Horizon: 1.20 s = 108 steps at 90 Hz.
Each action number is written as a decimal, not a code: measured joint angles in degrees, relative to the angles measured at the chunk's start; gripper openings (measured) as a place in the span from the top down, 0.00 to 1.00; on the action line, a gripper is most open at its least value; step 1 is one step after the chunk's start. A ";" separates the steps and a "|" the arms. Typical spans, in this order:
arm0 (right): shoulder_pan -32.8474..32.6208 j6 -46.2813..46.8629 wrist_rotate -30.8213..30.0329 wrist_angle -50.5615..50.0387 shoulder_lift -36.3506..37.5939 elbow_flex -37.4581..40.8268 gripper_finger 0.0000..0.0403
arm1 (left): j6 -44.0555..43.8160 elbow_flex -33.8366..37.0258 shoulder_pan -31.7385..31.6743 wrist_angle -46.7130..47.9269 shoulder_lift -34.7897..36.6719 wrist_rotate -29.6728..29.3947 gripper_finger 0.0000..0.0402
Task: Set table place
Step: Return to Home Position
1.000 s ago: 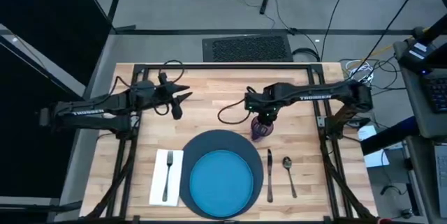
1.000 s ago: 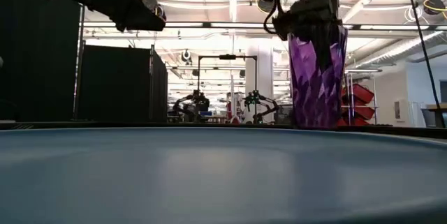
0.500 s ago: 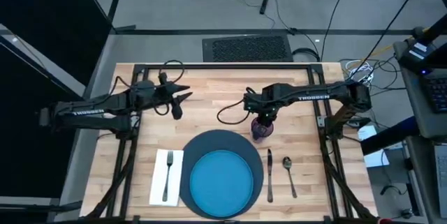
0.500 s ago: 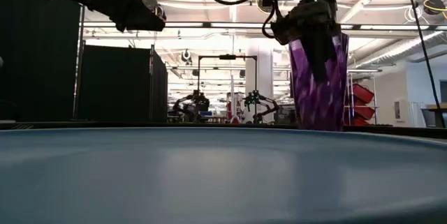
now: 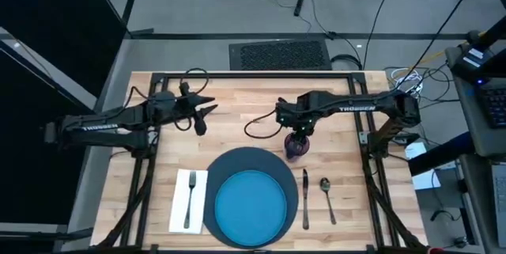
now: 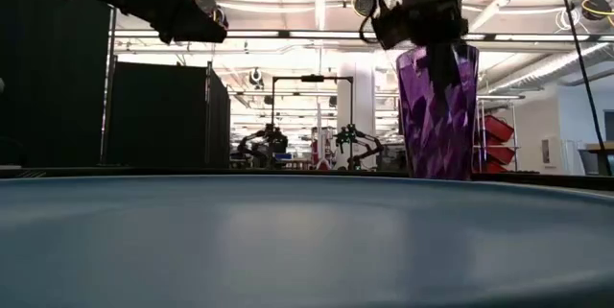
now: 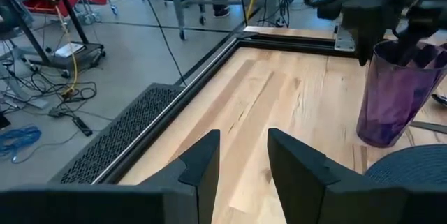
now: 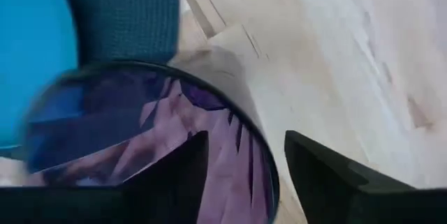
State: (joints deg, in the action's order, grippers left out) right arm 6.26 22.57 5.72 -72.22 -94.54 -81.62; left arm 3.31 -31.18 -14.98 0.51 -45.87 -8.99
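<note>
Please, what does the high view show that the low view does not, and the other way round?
Only the high view: the fork on the white napkin, the knife, the spoon, and the dark mat around the blue plate. Only the low view: the room in the background, and that the purple cup stands upright. Both: the cup, the plate, the right gripper at the cup's rim, and the left gripper waiting apart from the cup.
</note>
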 joint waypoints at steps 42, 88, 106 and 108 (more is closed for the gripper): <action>-3.93 -5.49 -0.25 -15.30 6.32 -19.22 0.56 | -1.19 -0.02 0.51 -3.24 0.21 0.36 0.73; -37.50 7.28 -28.16 29.56 52.98 26.42 0.56 | -1.75 2.84 0.10 -6.57 4.71 -0.82 0.73; -40.15 3.19 -31.61 51.54 65.43 46.62 0.56 | -3.43 8.21 -0.50 -7.73 12.46 -1.71 0.73; -40.15 2.20 -31.38 54.19 66.27 48.44 0.56 | -3.44 9.03 -0.50 -7.92 13.69 -0.82 0.73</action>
State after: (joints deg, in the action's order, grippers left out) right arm -33.89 24.77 -25.67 -18.03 -28.27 -33.18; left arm -0.13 -22.15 -15.49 -7.41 -32.17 -9.81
